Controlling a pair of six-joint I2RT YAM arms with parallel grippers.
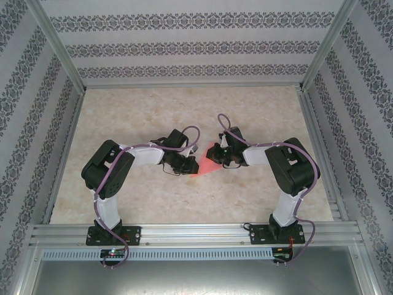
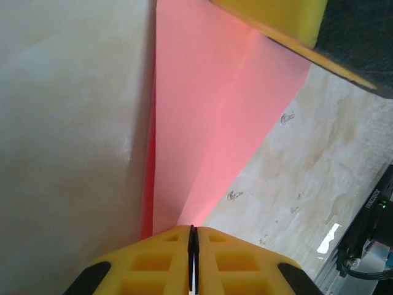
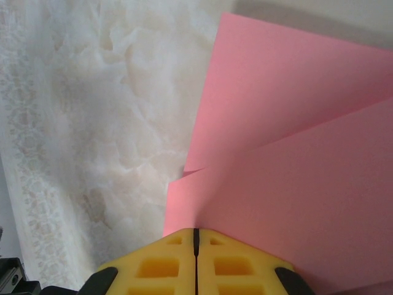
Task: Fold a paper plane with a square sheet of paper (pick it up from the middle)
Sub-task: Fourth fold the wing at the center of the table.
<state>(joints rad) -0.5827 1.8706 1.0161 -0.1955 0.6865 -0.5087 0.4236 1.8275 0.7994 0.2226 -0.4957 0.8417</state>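
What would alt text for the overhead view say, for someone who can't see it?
Seen from above, the left gripper and right gripper meet over the middle of a marbled table, with a folded pink paper between them. Patterned walls enclose the table.

white arms (image 1: pixel 107 211) with black joints, purple cables (image 1: pixel 194 129), yellow waffle-moulded fingers (image 2: pixel 153 261)

Damask-striped walls (image 1: pixel 184 46) around pale marble tabletop (image 1: pixel 153 110)
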